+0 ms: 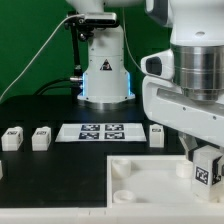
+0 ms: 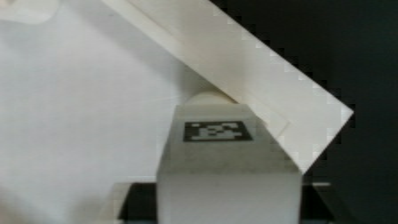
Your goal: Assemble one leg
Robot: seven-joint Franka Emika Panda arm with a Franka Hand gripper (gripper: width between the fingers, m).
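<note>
The task is judged to be midway. One leg is held in the gripper, which is closed on it from both sides. It stands upright at the corner of the panel that lies on the exterior view's right. In the wrist view the tag on the leg is seen face on, with the panel's edge running slantwise just behind the post. Whether the leg's foot has already entered a socket cannot be told, since the spot beneath it is hidden in both views. What is left is judged to be any remaining seating of the leg in its socket, the fastening of it, and the release.

No bin or tray is present. The only receptacles are the round sockets in the panel's corners. The two seen on the exterior view's left are empty.

Three spare legs are left loose on the tabletop. Two stand on the exterior view's left of the marker board and one just to its right. None of them is touched by the gripper.
</note>
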